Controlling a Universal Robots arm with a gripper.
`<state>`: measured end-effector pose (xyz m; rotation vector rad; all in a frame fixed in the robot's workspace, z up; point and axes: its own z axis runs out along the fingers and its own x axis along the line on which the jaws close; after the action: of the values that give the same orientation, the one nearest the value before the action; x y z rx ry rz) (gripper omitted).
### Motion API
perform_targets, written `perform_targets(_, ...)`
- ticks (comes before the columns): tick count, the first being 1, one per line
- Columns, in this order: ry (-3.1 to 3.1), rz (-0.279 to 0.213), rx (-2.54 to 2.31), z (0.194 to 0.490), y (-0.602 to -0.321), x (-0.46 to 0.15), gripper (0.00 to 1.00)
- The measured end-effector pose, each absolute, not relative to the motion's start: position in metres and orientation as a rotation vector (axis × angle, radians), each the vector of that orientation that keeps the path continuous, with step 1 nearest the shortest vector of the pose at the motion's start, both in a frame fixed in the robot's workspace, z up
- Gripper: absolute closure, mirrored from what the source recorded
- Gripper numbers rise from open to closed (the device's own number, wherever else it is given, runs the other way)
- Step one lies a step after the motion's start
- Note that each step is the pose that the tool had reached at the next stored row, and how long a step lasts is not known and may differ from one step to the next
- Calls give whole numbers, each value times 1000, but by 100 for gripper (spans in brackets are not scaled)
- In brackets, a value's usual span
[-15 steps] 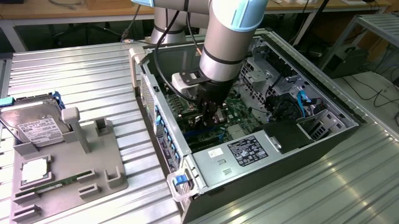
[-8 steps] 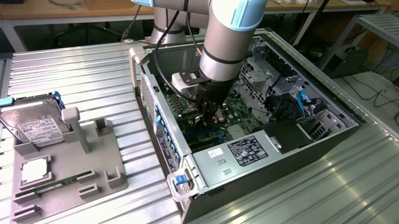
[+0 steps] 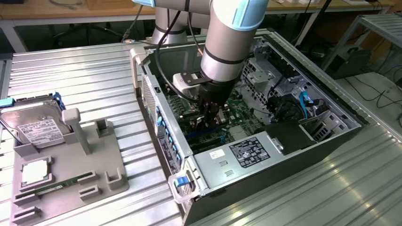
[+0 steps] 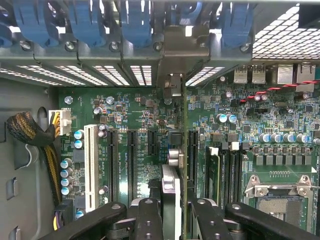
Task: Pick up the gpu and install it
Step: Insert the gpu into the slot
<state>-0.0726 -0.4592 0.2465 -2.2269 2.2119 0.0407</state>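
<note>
The gpu (image 4: pixel 176 145), seen edge-on, is pinched between the fingers of the gripper (image 4: pixel 176 220) inside the computer case (image 3: pixel 314 141), held just ahead of the fingertips above the motherboard (image 4: pixel 135 110). Its seating cannot be made out.

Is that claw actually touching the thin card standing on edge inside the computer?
Touching. The wrist view shows the claw closed on the gpu, pressing against both of its faces with no gap on either side.

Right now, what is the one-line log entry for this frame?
gripper: shut on gpu | gpu: upright, edge-on over motherboard slots, inside case | seated: cannot tell | hard drive: on tray
</note>
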Motion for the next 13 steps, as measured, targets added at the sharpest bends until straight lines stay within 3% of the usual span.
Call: perform_targets(13, 2212, 41, -2227, 243, -459, -73, 72)
